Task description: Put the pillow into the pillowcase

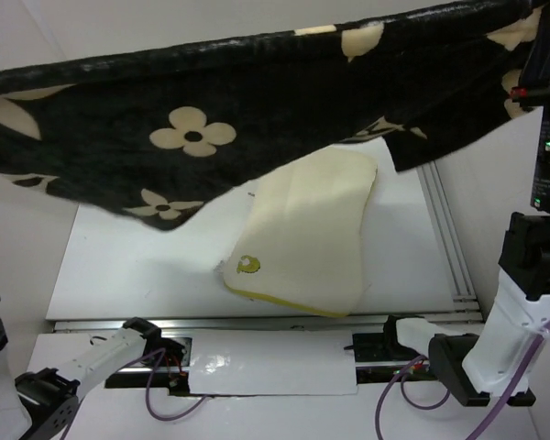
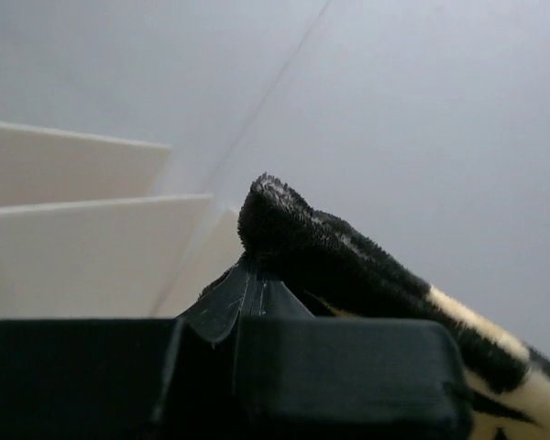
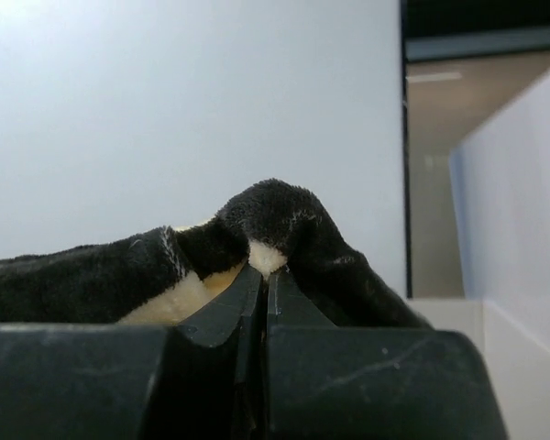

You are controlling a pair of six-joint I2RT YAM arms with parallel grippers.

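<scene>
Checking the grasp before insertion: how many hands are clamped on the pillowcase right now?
2. The left hand pinches a dark fold of the pillowcase; the right hand pinches another fold. The pillow lies on the table, ungripped.

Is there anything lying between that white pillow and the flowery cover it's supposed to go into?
Nothing visible. The pillow lies on the table, its far end beneath the pillowcase, which the left gripper and right gripper hold pinched in the air. Its opening cannot be made out.

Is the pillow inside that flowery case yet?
Out. The pillow lies bare on the table; the pillowcase hangs spread above it.
</scene>
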